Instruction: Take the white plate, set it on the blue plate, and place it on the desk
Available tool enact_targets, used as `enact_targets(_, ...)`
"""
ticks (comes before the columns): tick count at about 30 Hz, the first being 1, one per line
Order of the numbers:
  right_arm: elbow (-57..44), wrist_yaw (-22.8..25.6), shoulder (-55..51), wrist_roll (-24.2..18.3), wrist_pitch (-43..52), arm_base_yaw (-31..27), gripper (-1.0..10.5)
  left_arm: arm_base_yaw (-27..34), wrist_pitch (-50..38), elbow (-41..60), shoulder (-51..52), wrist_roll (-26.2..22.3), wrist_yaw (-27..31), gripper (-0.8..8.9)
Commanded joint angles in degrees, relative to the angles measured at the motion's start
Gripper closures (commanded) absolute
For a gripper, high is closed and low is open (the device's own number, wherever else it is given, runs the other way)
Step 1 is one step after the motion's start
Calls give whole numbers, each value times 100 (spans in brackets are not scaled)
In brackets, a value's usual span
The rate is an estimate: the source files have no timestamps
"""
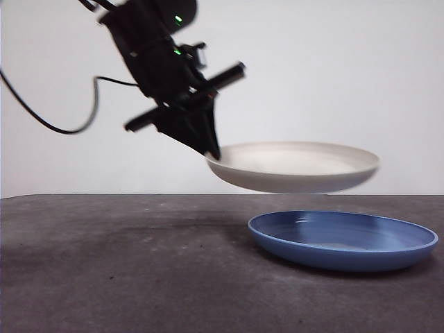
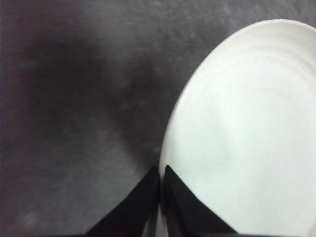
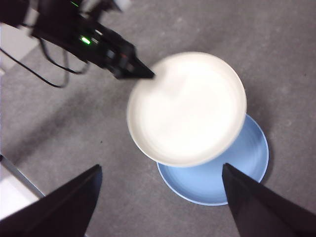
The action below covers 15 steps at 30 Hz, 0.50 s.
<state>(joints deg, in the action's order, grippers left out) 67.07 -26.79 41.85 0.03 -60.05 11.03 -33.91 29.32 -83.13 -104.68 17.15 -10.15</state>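
The white plate (image 1: pixel 295 166) hangs in the air above the blue plate (image 1: pixel 343 239), partly over it and clear of it. My left gripper (image 1: pixel 208 147) has its jaws pinched on the white plate's rim. The blue plate lies flat on the table (image 1: pixel 104 270). My right gripper (image 3: pixel 160 197) waits high above, jaws spread wide apart.

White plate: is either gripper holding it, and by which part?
Yes. The left gripper is shut on the white plate at its rim, holding it above the blue plate.
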Motion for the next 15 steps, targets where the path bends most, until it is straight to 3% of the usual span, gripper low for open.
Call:
enact_targets(1, 184, 31, 17, 68, -44, 15, 557, -164, -59, -319, -376, 31, 28, 804)
enact_targets(15, 192, 181, -9, 66, -179, 15, 557, -560, -114, -544, -1010, -44, 291, 804)
